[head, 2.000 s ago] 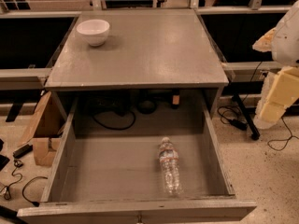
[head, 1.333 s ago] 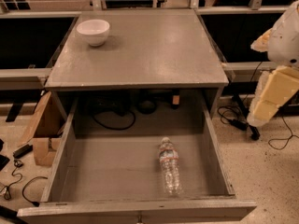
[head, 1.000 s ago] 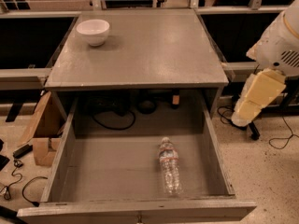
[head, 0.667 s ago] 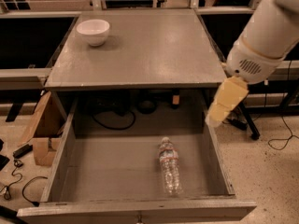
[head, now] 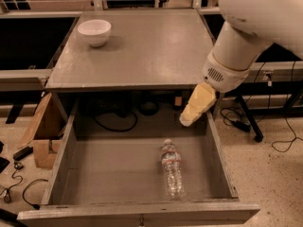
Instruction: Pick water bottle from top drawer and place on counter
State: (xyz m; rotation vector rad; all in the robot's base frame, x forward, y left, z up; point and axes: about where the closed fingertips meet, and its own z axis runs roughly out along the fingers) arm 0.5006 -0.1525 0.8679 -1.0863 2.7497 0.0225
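Note:
The water bottle (head: 172, 173) lies on its side on the floor of the open top drawer (head: 60, 167), right of the middle, white cap toward the back. The counter (head: 151, 51) is the grey tabletop above the drawer. My gripper (head: 186, 121), cream-coloured on a large white arm, hangs tilted down and to the left over the drawer's back right corner. It is above and behind the bottle, apart from it, and holds nothing.
A white bowl (head: 94, 31) stands at the counter's back left. Black cables (head: 118, 119) lie in the cabinet behind the drawer. A cardboard box (head: 41, 136) and cords sit on the floor at the left. A black stand leg (head: 246, 122) and cords are at the right.
My arm has swung in from the right edge to the left. The gripper now hangs over the drawer's back right corner. The bottle and bowl have not moved.

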